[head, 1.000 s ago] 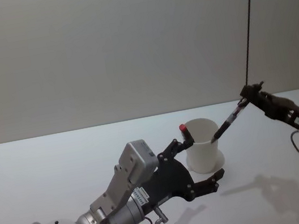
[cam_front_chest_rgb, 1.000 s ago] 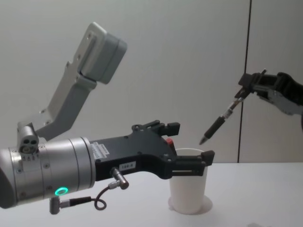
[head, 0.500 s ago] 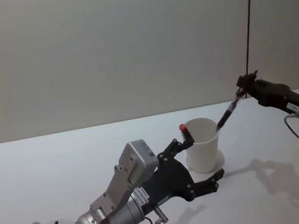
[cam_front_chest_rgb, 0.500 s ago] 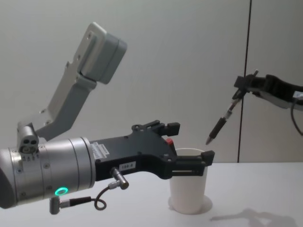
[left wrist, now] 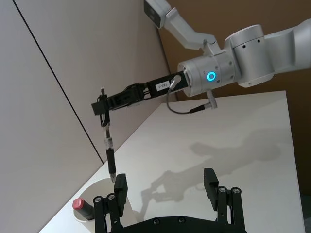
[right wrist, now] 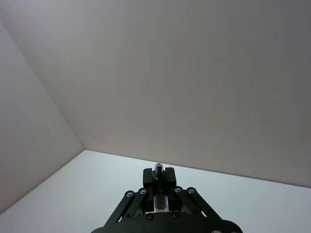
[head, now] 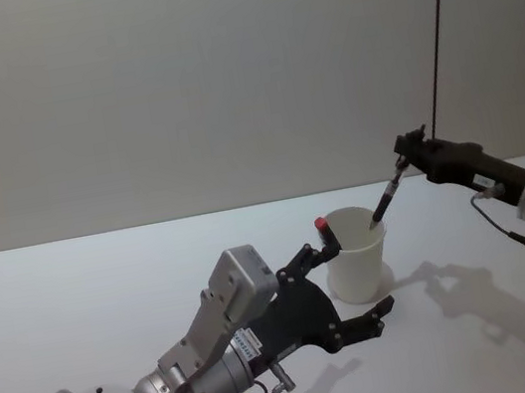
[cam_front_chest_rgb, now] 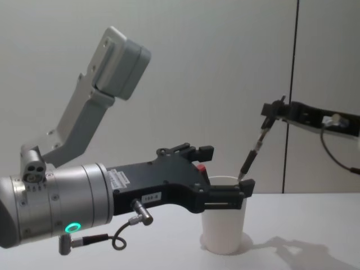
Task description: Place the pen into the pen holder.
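The right claw is clenched on the top end of the pen, which hangs down and slightly inward from it, its tip just at the rim of the pen holder that stands on the white bench below and to the robot's left of that claw. The left claw hangs released, its two fingers open with only one of them by the pen holder, without visibly pressing it; a small red-capped object sits at one finger's tip beside the rim. The pen looks stiff, light and slim, so a pinch at its upper end lets it drop point first. The paper cup seems light and easily tipped or dented, so the pen should probably go in gently; if steadied, the cup is best held lightly around its wall.
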